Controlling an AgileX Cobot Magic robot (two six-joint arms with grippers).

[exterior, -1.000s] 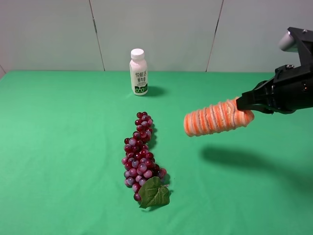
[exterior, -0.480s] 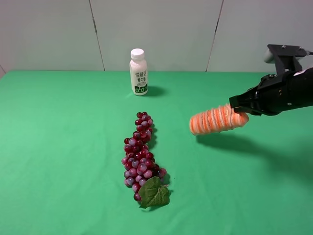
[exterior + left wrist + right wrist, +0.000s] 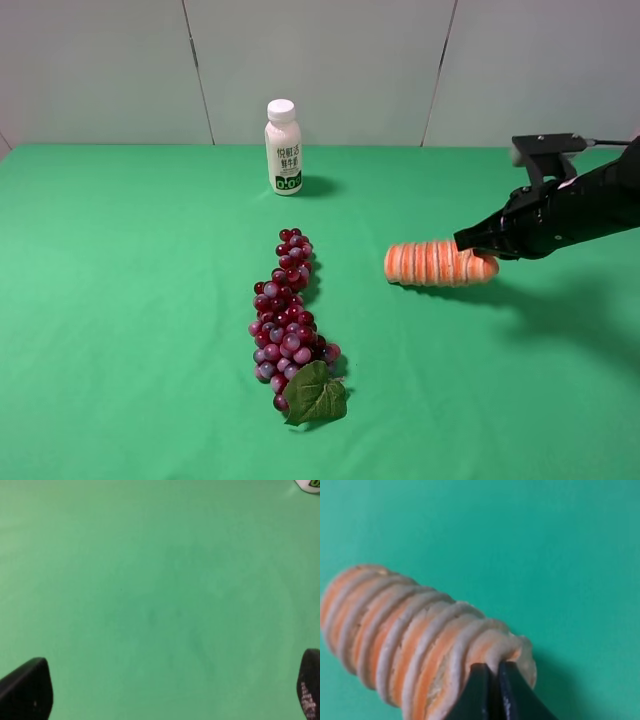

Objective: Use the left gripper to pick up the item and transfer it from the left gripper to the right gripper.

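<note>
The orange-and-cream ribbed bread loaf [image 3: 437, 264] lies level, right of centre, at or just above the green cloth. My right gripper [image 3: 476, 250] is shut on the loaf's right end. In the right wrist view its fingers [image 3: 490, 690] pinch the end slice of the loaf [image 3: 415, 635]. My left gripper [image 3: 167, 692] is out of the exterior view. In the left wrist view its two fingertips [image 3: 27, 687] stand far apart over bare green cloth, open and empty.
A white bottle [image 3: 283, 147] stands at the back centre; its edge shows in the left wrist view [image 3: 310, 484]. A dark red grape bunch [image 3: 288, 318] with a green leaf [image 3: 317, 393] lies left of the loaf. The green table [image 3: 120, 300] meets a grey wall behind.
My right gripper has come down and slightly left with the loaf, from well above the table to table level. The loaf has levelled out. Grapes and bottle have not moved.
</note>
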